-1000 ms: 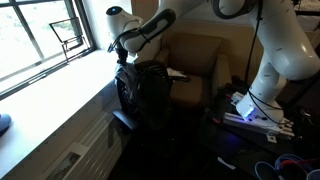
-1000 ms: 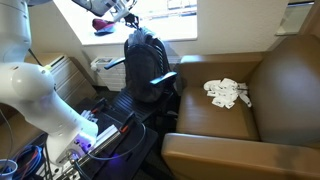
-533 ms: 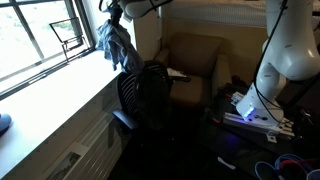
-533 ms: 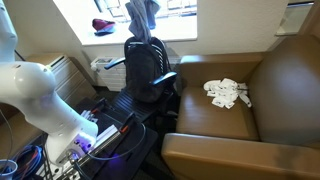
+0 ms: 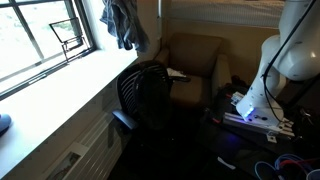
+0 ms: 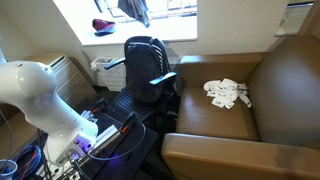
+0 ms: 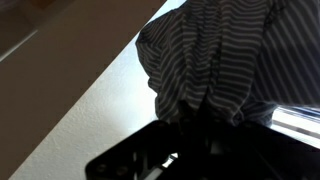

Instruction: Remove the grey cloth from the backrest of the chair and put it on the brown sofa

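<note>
Above black mesh office chair, up by window: grey striped fabric cloth hangs in mid-air, well clear of backrest, top edge cut off by frame in both ext. views. Wrist view: cloth bunched in folds, gathered end pinched in dark gripper; jaws pressed onto fabric, finger detail blurred. Pale window sill beneath cloth. Brown leather sofa beside chair, well apart from cloth; white crumpled item on seat cushion.
</note>
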Controlling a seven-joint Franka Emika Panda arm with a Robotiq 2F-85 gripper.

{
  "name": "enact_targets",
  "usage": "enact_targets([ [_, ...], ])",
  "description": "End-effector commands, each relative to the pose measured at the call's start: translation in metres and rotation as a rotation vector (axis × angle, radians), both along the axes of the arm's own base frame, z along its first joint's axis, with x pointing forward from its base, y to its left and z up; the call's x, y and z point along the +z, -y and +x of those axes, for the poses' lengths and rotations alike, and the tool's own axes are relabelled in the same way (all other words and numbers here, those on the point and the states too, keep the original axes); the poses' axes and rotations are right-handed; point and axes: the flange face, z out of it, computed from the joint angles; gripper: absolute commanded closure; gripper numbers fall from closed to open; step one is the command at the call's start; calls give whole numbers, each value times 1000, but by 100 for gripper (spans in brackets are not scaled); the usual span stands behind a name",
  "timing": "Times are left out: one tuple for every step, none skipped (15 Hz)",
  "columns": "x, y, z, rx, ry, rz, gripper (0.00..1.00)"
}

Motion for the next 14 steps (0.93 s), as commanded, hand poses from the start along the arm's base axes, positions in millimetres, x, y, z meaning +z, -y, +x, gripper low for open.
enact_targets([
  [-6, 66, 30, -174, 99, 0, 98],
  [-3, 97, 25, -237, 104, 15, 98],
  [-3, 120, 24, -298, 113, 25, 98],
  [-3, 148, 20, -362, 121, 31, 98],
  [-5, 178, 16, -427, 134, 33, 98],
  [-6, 208, 12, -488, 151, 33, 98],
  [-11, 235, 4, -550, 163, 24, 98],
  [-16, 262, -3, -615, 173, 15, 98],
  [-27, 289, -12, -684, 163, -2, 98],
  [-40, 313, -22, -751, 127, -4, 98],
  [-25, 287, 4, -675, 147, 10, 90],
  [-33, 307, -4, -721, 129, 6, 90],
  [-40, 318, -9, -743, 119, 5, 90],
  [-43, 322, -12, -752, 115, 6, 98],
])
